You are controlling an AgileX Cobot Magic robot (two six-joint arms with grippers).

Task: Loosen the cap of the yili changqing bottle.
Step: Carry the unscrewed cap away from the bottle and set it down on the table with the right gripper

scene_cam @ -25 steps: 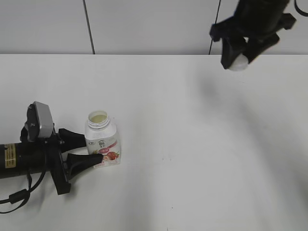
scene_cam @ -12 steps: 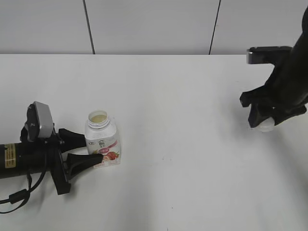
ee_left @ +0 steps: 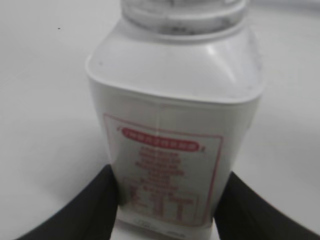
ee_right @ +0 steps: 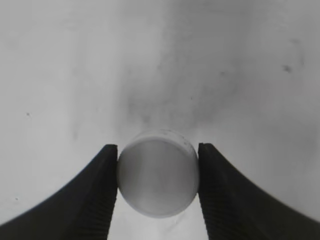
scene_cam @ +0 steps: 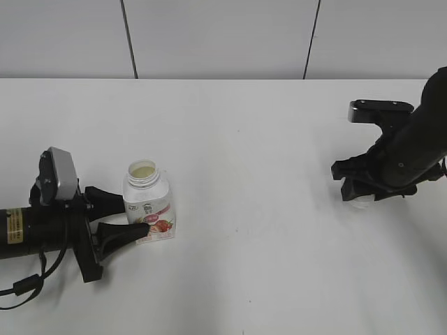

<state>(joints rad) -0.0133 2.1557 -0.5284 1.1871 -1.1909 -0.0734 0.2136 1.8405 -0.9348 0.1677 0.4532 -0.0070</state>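
On a white table point(scene_cam: 244, 160) backed by a pale panelled wall point(scene_cam: 223, 35), the yili changqing bottle point(scene_cam: 149, 204) stands upright and uncapped, its wide neck open. The left gripper point(scene_cam: 124, 216) is clamped on the bottle's lower body, one finger point(ee_left: 85, 210) pressed against each side of the label. Well away to the bottle's right, the right gripper point(scene_cam: 362, 197) pinches the round white cap point(ee_right: 158, 172) between its fingers point(ee_right: 97, 192), low over the tabletop.
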